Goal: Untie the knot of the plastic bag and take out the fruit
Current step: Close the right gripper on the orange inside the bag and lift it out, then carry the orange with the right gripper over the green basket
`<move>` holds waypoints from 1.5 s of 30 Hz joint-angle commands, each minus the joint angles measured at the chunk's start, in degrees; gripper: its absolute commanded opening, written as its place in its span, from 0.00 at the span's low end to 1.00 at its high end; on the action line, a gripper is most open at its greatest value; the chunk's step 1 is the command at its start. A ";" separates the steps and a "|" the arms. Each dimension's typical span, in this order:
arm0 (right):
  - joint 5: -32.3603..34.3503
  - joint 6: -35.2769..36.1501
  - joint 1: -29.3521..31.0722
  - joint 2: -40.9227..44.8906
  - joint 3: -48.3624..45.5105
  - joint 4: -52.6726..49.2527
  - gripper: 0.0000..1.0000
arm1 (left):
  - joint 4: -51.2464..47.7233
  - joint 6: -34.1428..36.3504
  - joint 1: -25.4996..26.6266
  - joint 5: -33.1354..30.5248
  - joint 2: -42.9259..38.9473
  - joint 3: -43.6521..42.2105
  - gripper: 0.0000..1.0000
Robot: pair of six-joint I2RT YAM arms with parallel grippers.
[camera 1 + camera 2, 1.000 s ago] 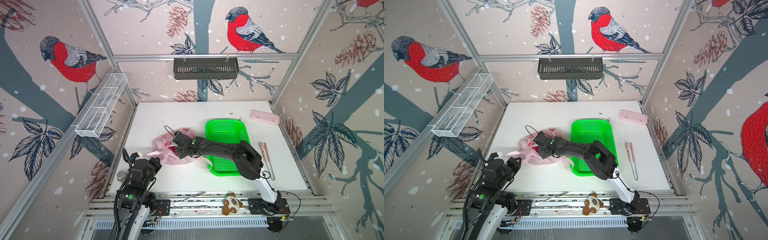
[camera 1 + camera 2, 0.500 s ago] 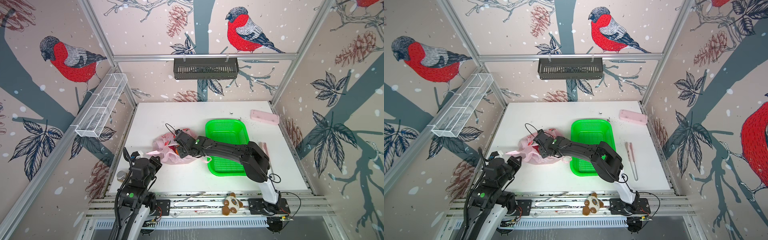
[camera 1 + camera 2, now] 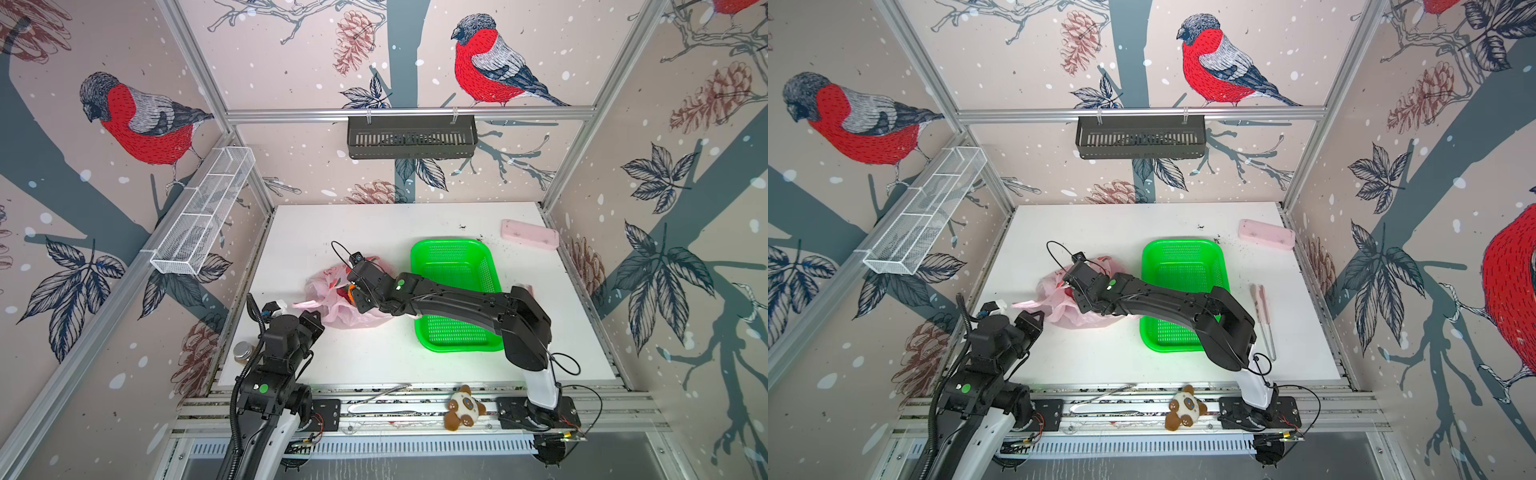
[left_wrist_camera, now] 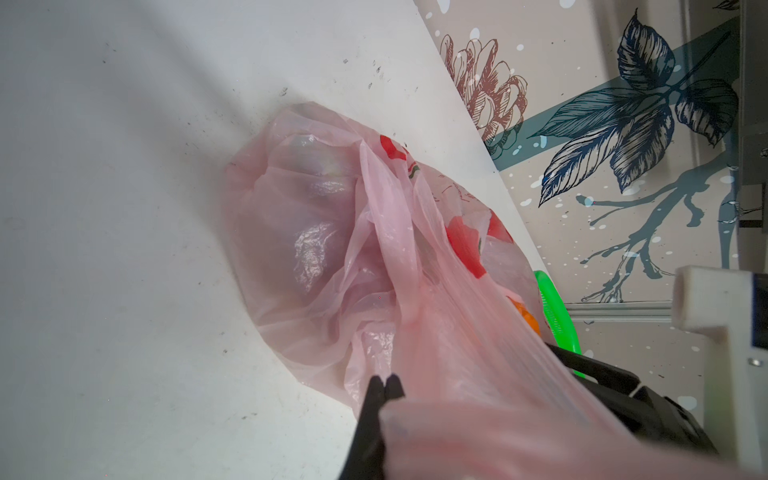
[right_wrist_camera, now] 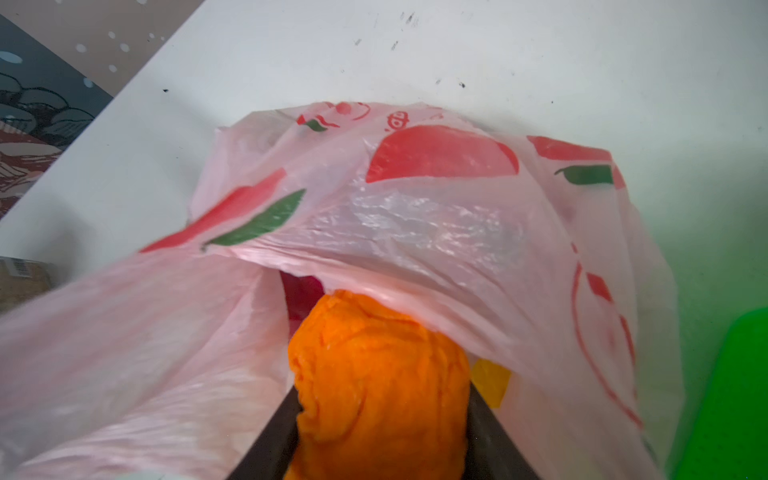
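Left wrist view: nearest, toward the worktop's (image 3: 374,357) front left corner, the left gripper (image 4: 384,387) is seen with its tips pressed together on a stretched fold of the plastic bag (image 4: 316,232). Just beyond, left of the worktop's centre, the bag is slumped with its mouth opened. There the right gripper (image 5: 382,401) is clamped on an orange fruit (image 5: 374,353) that is partly covered by the film. The green basket (image 3: 453,243) is set beside the bag, and a pink block (image 3: 528,235) is placed by the far right corner. The film is judged thin, slippery and easily torn, best taken by a bunched edge. The fruit is judged light and slightly yielding, best held across its middle. The grip on the fruit is made plain only in the right wrist view. In both top views merely an orange sliver is caught, though the basket's closeness is shown in every view.
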State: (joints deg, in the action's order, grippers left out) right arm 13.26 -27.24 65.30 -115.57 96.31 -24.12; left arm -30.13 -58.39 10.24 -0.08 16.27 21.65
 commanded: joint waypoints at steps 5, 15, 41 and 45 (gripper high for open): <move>1.69 0.52 1.57 3.04 2.08 -0.62 0.29 | 4.01 0.29 -0.03 -0.49 1.43 0.08 0.00; 2.59 1.36 2.99 8.49 2.68 -1.41 0.29 | 6.20 1.57 -0.13 -0.56 3.23 1.11 0.00; 7.57 -1.88 -15.65 29.67 -25.05 9.67 0.30 | 4.99 5.10 -0.09 -1.91 3.41 2.08 0.00; 5.08 -3.49 -19.31 28.69 -27.90 9.66 0.30 | 5.33 5.38 -0.09 -1.95 3.52 1.91 0.00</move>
State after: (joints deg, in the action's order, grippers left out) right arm 20.32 -28.62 47.51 -86.54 69.65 -16.40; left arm -26.09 -53.89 10.24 -1.34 19.73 23.29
